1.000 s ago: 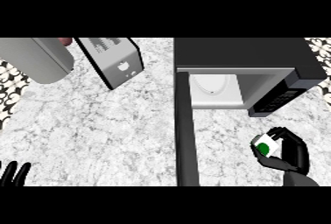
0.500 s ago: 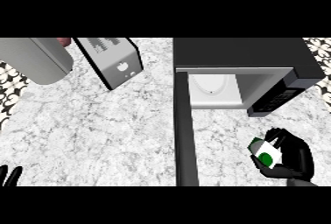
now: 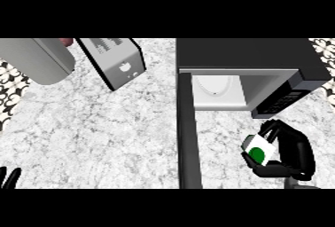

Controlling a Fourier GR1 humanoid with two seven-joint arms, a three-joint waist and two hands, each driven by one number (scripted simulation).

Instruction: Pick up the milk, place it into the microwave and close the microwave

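A small white milk carton (image 3: 258,148) with a green round mark is held in my right hand (image 3: 294,153), whose black fingers and thumb curl round it, at the lower right in front of the microwave. The black microwave (image 3: 252,57) stands at the upper right with its door (image 3: 188,133) swung open towards me, seen edge-on as a dark vertical bar. Its white inside (image 3: 219,91) with a round plate shows. Only the fingertips of my left hand (image 3: 9,178) show at the lower left edge, straight and at rest.
A silver toaster (image 3: 114,62) stands at the upper middle left, and a grey rounded appliance (image 3: 36,60) sits at the upper left corner. The marble counter (image 3: 98,133) spreads between them. The microwave's control panel (image 3: 288,97) faces the lower right.
My right hand with the milk carton has drifted slightly down and right, then a little back up towards the microwave's opening. The left hand has sunk lower at the frame's edge.
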